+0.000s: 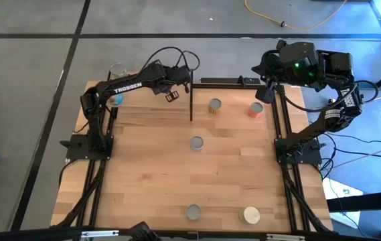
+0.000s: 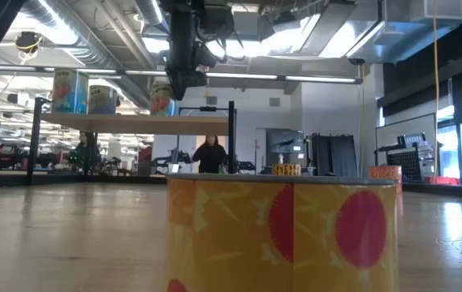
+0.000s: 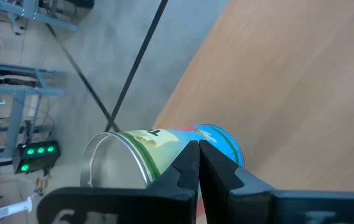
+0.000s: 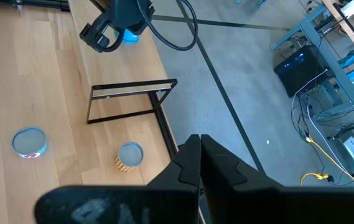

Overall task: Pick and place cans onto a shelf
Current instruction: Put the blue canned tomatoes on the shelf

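Observation:
The shelf [image 2: 133, 123] stands at the table's far left, with black posts [image 1: 190, 100]. Three cans stand on it: [image 2: 70, 91], [image 2: 102, 99] and a blue-green one [image 2: 161, 99]. My left gripper [image 2: 183, 88] is shut above the shelf, right beside that last can [image 3: 158, 149]. My right gripper [image 4: 200, 152] is shut and empty, held high over the table's far right corner [image 1: 267, 90]. On the table stand several more cans: a yellow one [image 1: 215, 105], an orange one [image 1: 256, 109], one in the middle [image 1: 196, 142] and two near the front edge [image 1: 193, 212] [image 1: 251, 215]. My left gripper's shut fingertips [image 3: 192, 163] show in front of the side of the blue-green can [image 3: 220, 140] that stands upright on the shelf. I cannot tell whether they touch it.
The near can [image 2: 279, 235], orange and yellow, fills the low view's foreground. Black frame rails run along the table's left [image 1: 93, 174] and right [image 1: 287, 174] sides. A person [image 2: 210, 154] stands in the room far behind the table.

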Robot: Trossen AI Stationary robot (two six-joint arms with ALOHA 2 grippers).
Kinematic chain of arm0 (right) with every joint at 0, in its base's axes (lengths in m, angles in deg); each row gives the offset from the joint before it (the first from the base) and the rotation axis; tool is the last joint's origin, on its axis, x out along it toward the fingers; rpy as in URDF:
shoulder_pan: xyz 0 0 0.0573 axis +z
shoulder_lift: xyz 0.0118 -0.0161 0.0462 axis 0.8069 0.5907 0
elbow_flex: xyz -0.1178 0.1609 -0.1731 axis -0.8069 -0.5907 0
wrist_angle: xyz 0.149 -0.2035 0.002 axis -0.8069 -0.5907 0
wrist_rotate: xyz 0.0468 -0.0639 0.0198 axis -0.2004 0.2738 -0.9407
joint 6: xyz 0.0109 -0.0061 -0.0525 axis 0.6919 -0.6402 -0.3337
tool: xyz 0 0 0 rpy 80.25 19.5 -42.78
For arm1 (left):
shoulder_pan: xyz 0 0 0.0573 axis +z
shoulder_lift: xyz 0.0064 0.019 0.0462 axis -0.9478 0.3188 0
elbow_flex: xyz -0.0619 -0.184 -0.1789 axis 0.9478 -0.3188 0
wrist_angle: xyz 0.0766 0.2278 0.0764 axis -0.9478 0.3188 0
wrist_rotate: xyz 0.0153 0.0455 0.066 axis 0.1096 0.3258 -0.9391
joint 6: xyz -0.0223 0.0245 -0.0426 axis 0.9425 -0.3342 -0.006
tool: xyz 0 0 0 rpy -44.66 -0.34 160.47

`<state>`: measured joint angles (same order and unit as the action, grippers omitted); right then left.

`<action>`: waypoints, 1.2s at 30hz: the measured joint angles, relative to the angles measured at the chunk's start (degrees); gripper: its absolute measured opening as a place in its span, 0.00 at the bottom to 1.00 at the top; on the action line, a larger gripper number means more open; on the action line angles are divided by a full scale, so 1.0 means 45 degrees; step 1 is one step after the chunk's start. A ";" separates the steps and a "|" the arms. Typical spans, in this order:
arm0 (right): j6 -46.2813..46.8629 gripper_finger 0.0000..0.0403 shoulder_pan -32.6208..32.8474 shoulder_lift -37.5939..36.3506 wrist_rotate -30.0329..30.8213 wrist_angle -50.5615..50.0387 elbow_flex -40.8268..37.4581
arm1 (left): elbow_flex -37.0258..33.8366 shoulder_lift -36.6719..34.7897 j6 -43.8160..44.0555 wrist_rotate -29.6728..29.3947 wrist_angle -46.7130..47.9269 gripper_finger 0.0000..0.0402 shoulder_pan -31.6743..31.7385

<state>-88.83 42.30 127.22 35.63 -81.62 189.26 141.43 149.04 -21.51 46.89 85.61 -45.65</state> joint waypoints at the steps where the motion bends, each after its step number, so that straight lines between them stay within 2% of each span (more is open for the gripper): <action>1: 0.0000 0.03 0.0000 0.0000 0.0000 0.0000 0.0000 | 0.0000 -0.0005 0.0000 -0.0095 0.0105 0.00 0.0049; 18: 0.0005 0.03 0.0000 0.0000 0.0000 0.0000 0.0000 | 0.0000 -0.0050 -0.0039 -0.0473 0.0710 0.00 0.0810; 29: 0.0005 0.03 -0.0005 0.0000 0.0000 0.0009 0.0000 | 0.0000 -0.0680 -0.0784 0.1024 0.0304 0.00 0.0165; 36: 0.0005 0.03 -0.0005 0.0000 0.0000 0.0010 0.0000 | 0.0000 -0.0675 -0.0801 0.0817 0.0789 0.00 0.0306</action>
<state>-88.80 42.28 127.22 35.63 -81.58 189.26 141.43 146.00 -25.12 50.57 89.16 -44.27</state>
